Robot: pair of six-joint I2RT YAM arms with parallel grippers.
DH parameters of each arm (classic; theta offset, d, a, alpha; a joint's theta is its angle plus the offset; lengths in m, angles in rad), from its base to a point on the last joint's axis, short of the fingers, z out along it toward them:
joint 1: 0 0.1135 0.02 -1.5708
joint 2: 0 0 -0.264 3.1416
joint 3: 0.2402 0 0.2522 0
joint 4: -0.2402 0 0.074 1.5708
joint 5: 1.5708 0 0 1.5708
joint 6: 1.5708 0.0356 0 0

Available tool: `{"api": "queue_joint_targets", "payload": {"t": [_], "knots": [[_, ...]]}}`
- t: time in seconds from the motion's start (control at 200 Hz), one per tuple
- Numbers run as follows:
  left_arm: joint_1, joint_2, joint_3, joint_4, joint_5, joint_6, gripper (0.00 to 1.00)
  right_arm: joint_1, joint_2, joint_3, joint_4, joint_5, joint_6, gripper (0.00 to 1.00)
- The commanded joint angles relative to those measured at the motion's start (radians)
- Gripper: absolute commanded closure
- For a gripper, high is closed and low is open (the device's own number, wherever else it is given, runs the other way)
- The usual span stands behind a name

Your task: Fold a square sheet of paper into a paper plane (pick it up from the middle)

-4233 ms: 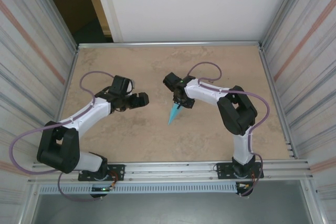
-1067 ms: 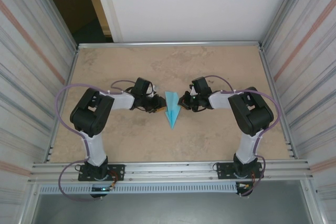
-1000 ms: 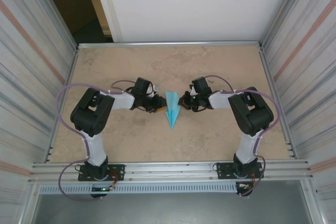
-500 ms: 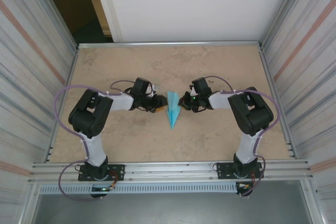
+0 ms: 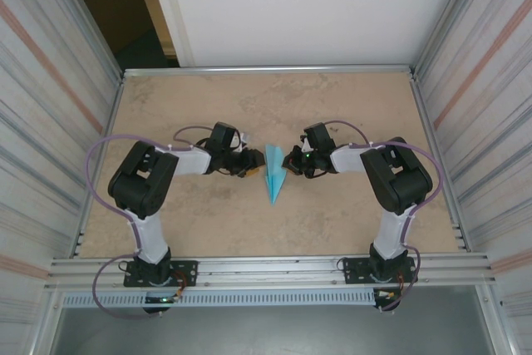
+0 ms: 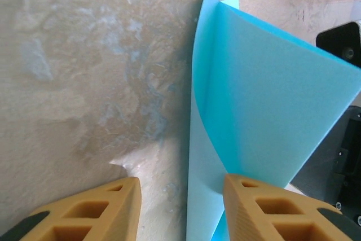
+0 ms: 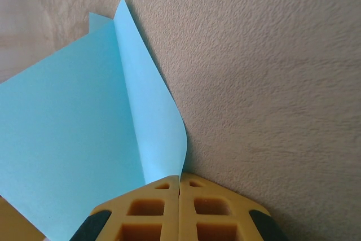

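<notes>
The left gripper (image 5: pixel 251 167) is partly open, and its fingers now stand apart beside the paper plane (image 5: pixel 273 174). The right gripper (image 5: pixel 287 164) stays pinched shut on the plane's right wing. The plane sits mid-bench (image 5: pixel 332 222) between the two grippers, its long axis running far to near, with the sharp tip toward the arm bases.
</notes>
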Motion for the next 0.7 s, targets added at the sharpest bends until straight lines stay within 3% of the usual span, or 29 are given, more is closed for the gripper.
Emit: {"api": "queue_joint_targets", "payload": {"t": [0.0,0.456,0.697], "knots": [[0.013,-0.003,0.024,-0.032,-0.047,0.026,0.56,-0.005,0.018,-0.004,-0.009,-0.003,-0.017,0.96],[0.013,0.016,0.068,-0.070,-0.015,0.060,0.48,-0.004,0.020,-0.008,-0.004,-0.006,-0.015,0.96],[0.028,-0.025,0.060,-0.087,-0.093,0.058,0.45,-0.003,0.022,-0.007,-0.005,-0.004,-0.016,0.96]]}}
